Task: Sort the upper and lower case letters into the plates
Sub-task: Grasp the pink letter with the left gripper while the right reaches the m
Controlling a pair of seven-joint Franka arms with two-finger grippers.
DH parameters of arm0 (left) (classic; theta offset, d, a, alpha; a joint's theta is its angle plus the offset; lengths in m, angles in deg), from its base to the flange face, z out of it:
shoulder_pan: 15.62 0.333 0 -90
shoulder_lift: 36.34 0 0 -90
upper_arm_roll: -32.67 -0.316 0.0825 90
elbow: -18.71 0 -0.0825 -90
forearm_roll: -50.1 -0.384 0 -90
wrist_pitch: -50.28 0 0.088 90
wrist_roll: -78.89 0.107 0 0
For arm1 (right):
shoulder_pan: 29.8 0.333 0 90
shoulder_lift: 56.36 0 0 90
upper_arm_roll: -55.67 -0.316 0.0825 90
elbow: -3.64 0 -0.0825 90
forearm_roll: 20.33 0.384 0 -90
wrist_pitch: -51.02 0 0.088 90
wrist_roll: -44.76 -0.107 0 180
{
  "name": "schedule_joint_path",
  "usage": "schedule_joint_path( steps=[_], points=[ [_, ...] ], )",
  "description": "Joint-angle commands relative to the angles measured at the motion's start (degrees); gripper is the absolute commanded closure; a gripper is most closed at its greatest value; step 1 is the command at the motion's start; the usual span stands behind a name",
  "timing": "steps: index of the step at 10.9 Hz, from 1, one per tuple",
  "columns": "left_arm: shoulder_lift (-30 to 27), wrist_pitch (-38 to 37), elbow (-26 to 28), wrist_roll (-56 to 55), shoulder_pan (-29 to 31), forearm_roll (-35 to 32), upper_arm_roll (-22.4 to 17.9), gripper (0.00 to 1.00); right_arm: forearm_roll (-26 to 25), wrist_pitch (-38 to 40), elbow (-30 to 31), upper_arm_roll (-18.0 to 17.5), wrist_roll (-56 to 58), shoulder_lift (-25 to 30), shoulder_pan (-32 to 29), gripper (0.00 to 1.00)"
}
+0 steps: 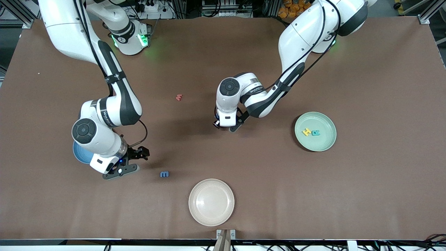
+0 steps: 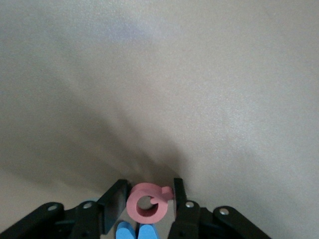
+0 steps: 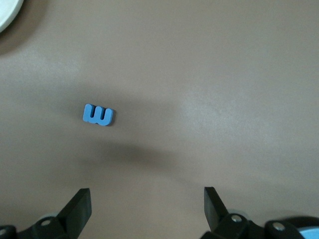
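Note:
My left gripper (image 1: 228,127) is over the middle of the table, shut on a pink round letter (image 2: 147,201) that sits between its fingertips (image 2: 148,196). The mint green plate (image 1: 327,139) lies toward the left arm's end and holds a yellow H (image 1: 306,131) and a teal letter (image 1: 315,132). My right gripper (image 1: 130,162) stands open and empty beside the sky blue plate (image 1: 81,153), which the arm mostly hides. A blue letter (image 1: 164,174) lies on the table close to it, seen also as the blue letter (image 3: 98,115) ahead of the open right gripper (image 3: 147,204).
A small red letter (image 1: 179,97) lies on the table nearer the robots' bases. A cream-white plate (image 1: 211,202) sits empty near the front edge; its rim (image 3: 7,12) shows in the right wrist view. The brown table (image 1: 366,191) spreads wide toward the left arm's end.

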Motion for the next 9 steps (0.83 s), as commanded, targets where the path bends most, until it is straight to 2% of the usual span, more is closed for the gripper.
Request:
schedule_joint_path(
  steps=[1, 4, 6, 9],
  points=[
    [-0.19, -1.98, 0.08, -0.45, 0.82, -0.38, 0.67, 0.71, 0.88, -1.42, -2.15, -0.31, 1.67, -1.78, -0.31, 0.0],
    [-0.28, -2.07, 0.08, -0.45, 0.91, -0.29, 0.76, 0.72, 0.79, -2.03, -3.82, -0.93, 4.84, -3.1, -0.22, 0.0],
    [-0.37, -3.03, -0.01, -0.01, 1.09, -0.29, 1.29, 0.8, 0.79, -2.04, -4.34, -0.93, 7.11, -3.37, -0.75, 0.0],
    [-0.63, -3.91, -0.01, 0.34, 1.88, -0.29, 2.08, 0.8, 0.7, -2.04, -4.53, -0.93, 13.26, -3.54, -2.94, 0.0]
  ],
)
